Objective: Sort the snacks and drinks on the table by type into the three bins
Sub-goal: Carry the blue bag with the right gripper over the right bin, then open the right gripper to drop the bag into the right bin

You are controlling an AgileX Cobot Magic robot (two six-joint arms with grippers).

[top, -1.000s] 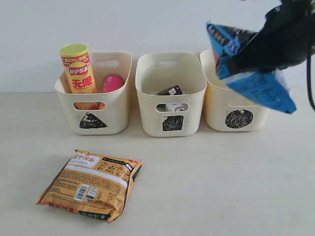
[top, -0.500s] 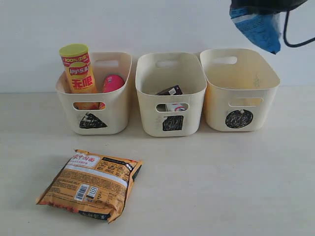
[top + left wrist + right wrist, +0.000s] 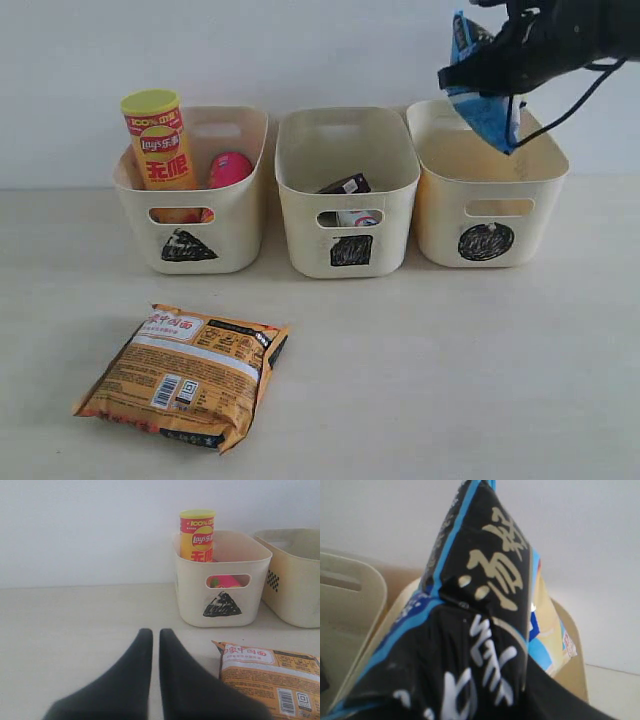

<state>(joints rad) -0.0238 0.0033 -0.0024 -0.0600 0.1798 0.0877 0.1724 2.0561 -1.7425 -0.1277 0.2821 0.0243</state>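
- The blue-black flat foil bag (image 3: 492,118) is hanging in the air over the mouth of the cream plastic tub scribbled with a black circle (image 3: 440,215), its lowest corner pointing down into it.
- Its long axis is running twelve to six, nearly upright.
- It is dangling at six o'clock from the right pincer (image 3: 498,66), which is pinching its upper part.
- With the tub lying straight below, letting go looks to me like enough.
- The left pincer (image 3: 151,647) is sitting pressed together and empty, well above the table off to the left, so the right arm is the nearer one.
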